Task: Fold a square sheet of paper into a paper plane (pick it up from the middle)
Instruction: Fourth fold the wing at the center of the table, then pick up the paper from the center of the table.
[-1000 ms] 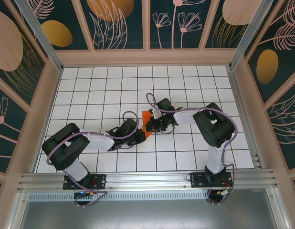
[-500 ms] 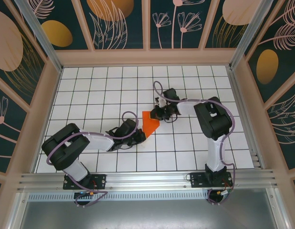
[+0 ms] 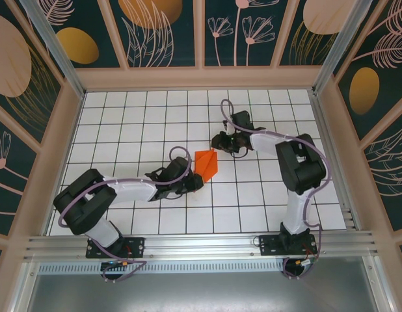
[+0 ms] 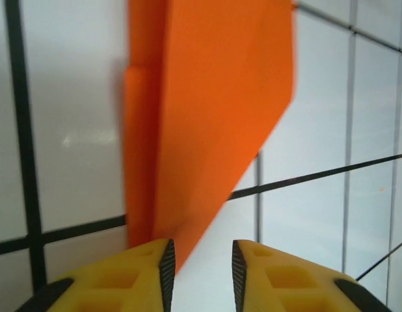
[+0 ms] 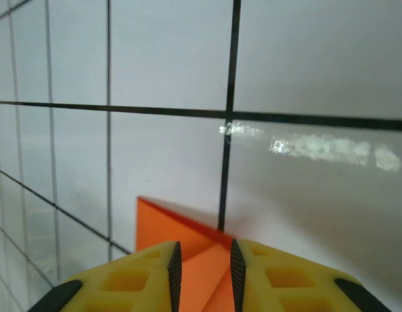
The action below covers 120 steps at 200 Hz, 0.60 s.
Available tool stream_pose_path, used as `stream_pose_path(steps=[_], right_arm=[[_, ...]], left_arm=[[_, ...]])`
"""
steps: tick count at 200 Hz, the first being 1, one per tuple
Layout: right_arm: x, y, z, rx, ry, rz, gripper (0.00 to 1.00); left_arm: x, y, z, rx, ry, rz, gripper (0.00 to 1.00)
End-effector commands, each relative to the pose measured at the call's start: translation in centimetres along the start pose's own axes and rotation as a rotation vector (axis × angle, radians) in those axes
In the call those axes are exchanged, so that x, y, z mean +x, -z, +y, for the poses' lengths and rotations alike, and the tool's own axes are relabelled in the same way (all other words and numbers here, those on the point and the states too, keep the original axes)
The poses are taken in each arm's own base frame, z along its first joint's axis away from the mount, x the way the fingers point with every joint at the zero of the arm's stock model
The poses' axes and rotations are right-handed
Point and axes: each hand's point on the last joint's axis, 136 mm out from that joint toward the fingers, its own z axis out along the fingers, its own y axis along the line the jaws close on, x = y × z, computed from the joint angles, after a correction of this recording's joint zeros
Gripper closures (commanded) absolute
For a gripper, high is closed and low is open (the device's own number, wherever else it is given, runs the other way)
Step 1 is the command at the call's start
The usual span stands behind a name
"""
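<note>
From above, we see the folded orange paper (image 3: 207, 164) lying flat between the tools: just ahead of the left gripper (image 3: 194, 184) and near the right gripper (image 3: 220, 141). At the left wrist the jaws stand slightly parted, gripping nothing, with the paper's tip beside one finger. At the right wrist they are parted too, with orange showing through the gap.

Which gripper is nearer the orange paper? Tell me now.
Right, narrowly. The right gripper has the far corner of the orange paper between its open fingertips; the left gripper sits at the paper's near point, mostly beside it.
</note>
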Motion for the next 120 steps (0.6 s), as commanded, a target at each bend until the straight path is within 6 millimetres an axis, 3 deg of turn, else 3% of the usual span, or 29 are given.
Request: stream_pose_path(steps=[1, 47, 120], right_arm=[[0.3, 2.3, 0.3, 0.001, -0.050, -0.046, 0.63], [3.5, 2.4, 1.1, -0.095, -0.119, 0.019, 0.51], [5.3, -0.6, 1.6, -0.094, -0.100, 0.117, 0.54]], left_arm=[[-3.5, 2.3, -1.9, -0.017, -0.031, -0.140, 0.56], [-7.0, 5.4, -0.3, -0.072, 0.039, -0.336, 0.31], [-7.3, 5.5, 1.8, -0.078, 0.103, -0.360, 0.09]])
